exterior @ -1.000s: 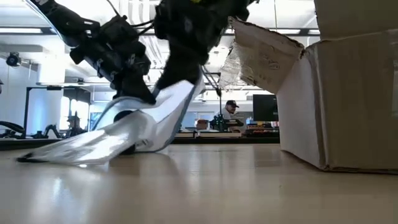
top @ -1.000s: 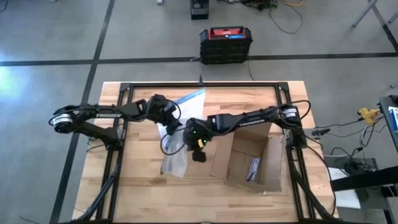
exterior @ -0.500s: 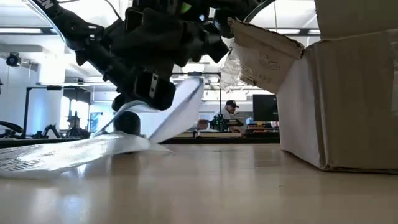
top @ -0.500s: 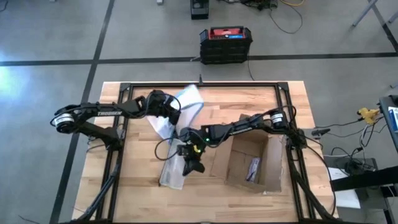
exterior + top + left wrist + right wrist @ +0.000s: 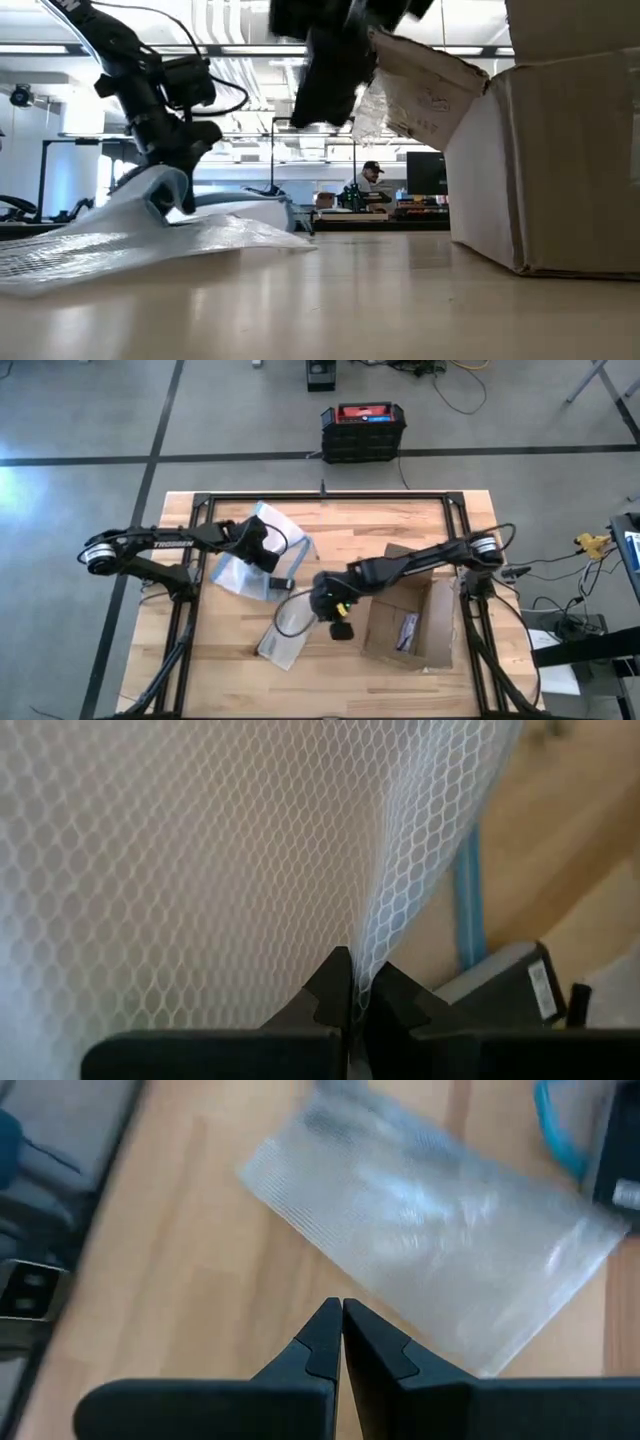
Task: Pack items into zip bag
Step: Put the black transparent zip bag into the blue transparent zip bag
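Note:
A clear, net-patterned zip bag (image 5: 238, 568) with a blue strip (image 5: 467, 890) hangs from my left gripper (image 5: 268, 555) at the table's left middle. The gripper is shut on it. A second clear bag (image 5: 284, 632) lies flat on the table nearer the front edge; it also shows in the right wrist view (image 5: 430, 1230). My right gripper (image 5: 336, 622) hovers just right of that bag. In its own view (image 5: 341, 1312) it is shut with nothing between its fingers. I cannot make out the items. My left gripper pinches the bag's netted plastic wall (image 5: 362, 960) between its two fingertips, close to the blue strip. The plastic creases upward from the pinch. The fingers slant down onto it. In the low view the bag (image 5: 150, 200) drapes below the gripper, its lower part on the table.
An open brown cardboard box (image 5: 405, 622) stands at the front right, close to my right arm, with a small pale thing (image 5: 407, 630) inside. A black frame (image 5: 320, 495) runs around the tabletop. Bare wood shows along the near edge.
My left gripper has tipped downward and rolled. Its bag has swung from the far middle over to the left and sagged onto the table. My right gripper went toward the near edge, then right. The second bag, raised before, now lies flat.

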Robot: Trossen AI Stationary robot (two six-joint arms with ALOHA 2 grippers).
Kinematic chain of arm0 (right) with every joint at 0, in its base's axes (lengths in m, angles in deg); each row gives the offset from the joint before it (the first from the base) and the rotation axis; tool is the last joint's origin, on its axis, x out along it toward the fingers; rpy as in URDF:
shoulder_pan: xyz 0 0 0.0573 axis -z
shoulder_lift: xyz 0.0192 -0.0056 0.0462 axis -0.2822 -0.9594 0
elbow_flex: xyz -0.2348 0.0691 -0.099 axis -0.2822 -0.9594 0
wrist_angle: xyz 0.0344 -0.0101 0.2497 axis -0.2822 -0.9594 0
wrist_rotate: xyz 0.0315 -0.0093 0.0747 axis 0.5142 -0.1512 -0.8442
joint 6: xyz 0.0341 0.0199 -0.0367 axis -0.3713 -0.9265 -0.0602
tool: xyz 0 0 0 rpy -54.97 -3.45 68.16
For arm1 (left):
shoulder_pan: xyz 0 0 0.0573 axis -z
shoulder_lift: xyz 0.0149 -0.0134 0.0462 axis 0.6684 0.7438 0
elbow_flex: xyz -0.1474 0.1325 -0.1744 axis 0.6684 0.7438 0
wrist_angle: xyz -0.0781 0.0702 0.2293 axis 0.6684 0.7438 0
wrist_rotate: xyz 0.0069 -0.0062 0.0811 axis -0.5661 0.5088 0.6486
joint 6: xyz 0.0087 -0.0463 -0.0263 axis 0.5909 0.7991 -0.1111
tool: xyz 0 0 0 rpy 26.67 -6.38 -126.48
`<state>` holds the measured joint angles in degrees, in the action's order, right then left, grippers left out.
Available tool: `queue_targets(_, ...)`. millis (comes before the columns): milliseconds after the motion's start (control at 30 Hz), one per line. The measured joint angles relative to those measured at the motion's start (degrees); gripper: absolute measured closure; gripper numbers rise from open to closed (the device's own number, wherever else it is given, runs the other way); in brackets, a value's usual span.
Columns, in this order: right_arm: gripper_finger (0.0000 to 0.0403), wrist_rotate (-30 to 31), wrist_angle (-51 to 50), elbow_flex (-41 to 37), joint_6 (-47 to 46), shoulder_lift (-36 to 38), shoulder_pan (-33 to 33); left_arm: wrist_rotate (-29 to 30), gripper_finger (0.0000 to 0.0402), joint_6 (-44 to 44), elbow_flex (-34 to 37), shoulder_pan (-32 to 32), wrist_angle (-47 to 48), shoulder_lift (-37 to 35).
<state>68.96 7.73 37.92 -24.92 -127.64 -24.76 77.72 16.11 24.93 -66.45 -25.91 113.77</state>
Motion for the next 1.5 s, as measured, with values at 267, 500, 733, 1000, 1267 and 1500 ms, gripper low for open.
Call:
queue_targets(267,0.0403,5.0,20.4,-11.0,3.5,2.4,-2.9,0.0,0.0401,12.1,-0.4,5.0,0.9,-4.6)
queue_targets(500,0.0352,5.3,23.2,-4.7,11.6,-6.6,-2.9,0.0,0.0401,16.1,-0.4,6.4,5.4,-8.1)
queue_targets(733,0.0229,5.2,16.7,3.0,19.6,-17.0,-2.7,-2.4,0.0402,13.0,-0.4,7.7,10.0,-9.2)
queue_targets(1000,0.0147,6.7,14.5,4.8,22.4,-21.0,-2.5,-2.2,0.0402,9.9,-0.3,11.1,9.3,-8.4)
queue_targets(1267,0.0235,7.9,15.8,5.0,16.5,-24.6,-1.8,-1.6,0.0402,9.9,-0.2,12.6,7.2,-7.5)
queue_targets(1500,0.0389,10.3,12.3,6.2,17.1,-22.4,-1.3,-4.9,0.0402,9.8,-0.2,13.1,7.4,-7.8)
